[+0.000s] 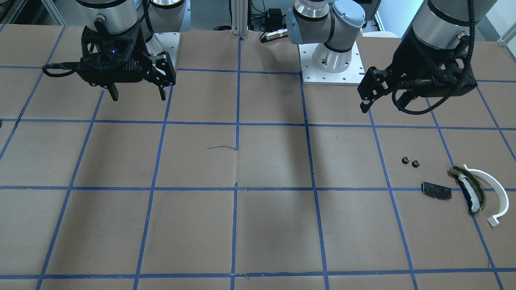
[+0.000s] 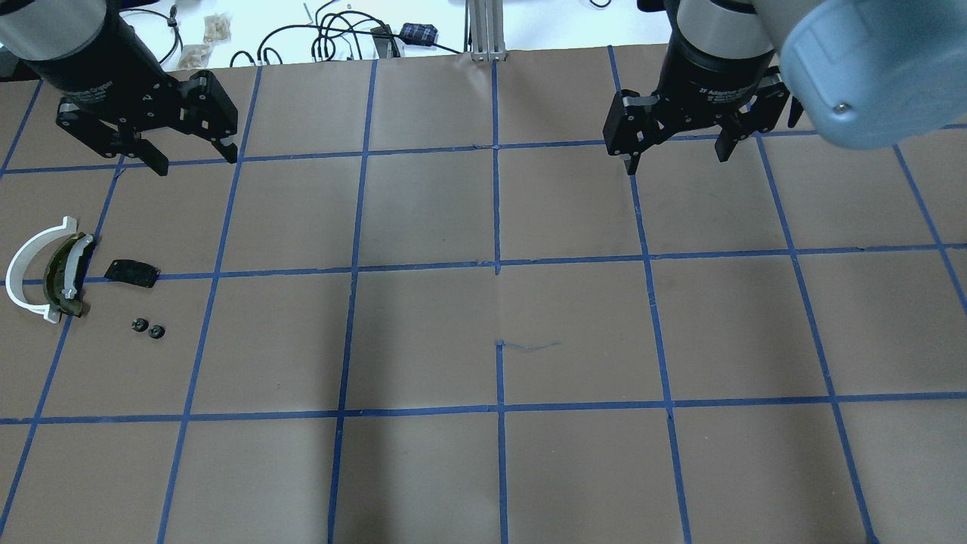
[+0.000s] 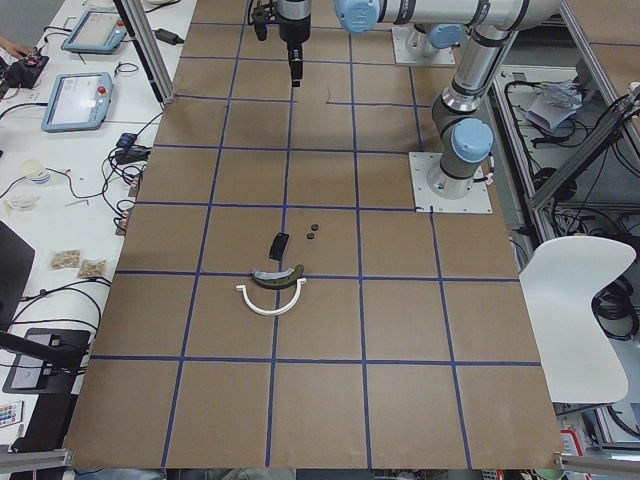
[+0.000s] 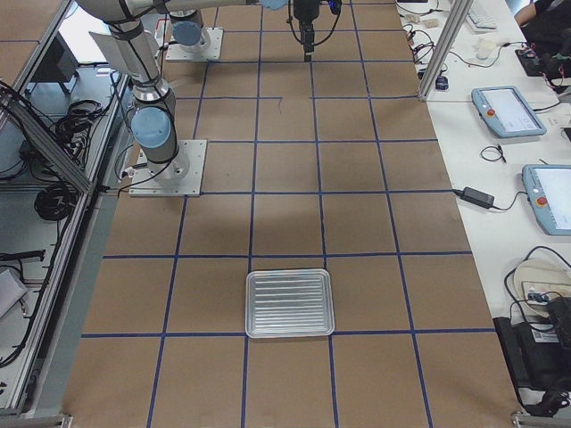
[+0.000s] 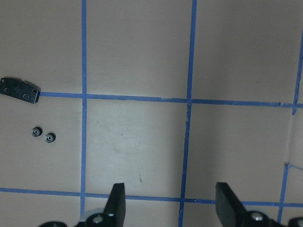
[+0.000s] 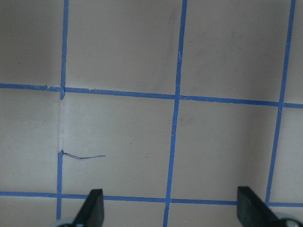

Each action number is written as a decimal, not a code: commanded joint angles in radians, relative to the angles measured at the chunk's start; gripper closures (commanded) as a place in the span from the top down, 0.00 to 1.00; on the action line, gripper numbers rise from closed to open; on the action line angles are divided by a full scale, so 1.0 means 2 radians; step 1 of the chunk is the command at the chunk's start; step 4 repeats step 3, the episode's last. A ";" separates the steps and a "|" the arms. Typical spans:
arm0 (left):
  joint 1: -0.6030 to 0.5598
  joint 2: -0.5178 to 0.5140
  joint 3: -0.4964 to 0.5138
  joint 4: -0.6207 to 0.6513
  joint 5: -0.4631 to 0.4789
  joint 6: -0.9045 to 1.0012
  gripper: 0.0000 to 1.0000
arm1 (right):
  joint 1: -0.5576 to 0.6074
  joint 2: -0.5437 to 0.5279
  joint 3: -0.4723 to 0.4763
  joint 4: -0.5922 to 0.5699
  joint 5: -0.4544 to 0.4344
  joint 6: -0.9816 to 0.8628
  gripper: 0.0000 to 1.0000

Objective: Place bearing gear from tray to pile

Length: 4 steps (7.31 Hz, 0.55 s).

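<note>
Bearing gears [image 2: 137, 326], two, on tabletop [image 2: 423, 325] beside pile [image 2: 53, 287], well apart from left fingers [image 2: 151, 159], spread, empty; right fingers [image 2: 630, 160] likewise.

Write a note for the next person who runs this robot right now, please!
Left gripper: open, empty, hovering above the table near the pile.
Right gripper: open, empty, hovering.
Pile, on the robot's left: white half-ring, olive-and-black piece, black plate, with two small gears lying beside them.
Tray: on the robot's right; looks empty.
Done: both gears are at the pile.
Left: probably nothing; check the tray.
</note>
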 commanded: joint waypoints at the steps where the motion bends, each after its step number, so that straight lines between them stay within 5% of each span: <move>1: 0.000 0.005 -0.004 0.004 -0.011 0.001 1.00 | 0.000 0.000 0.000 0.000 0.000 0.000 1.00; 4: 0.000 -0.001 -0.003 0.012 0.009 0.006 1.00 | 0.000 0.000 0.000 0.001 0.000 0.000 1.00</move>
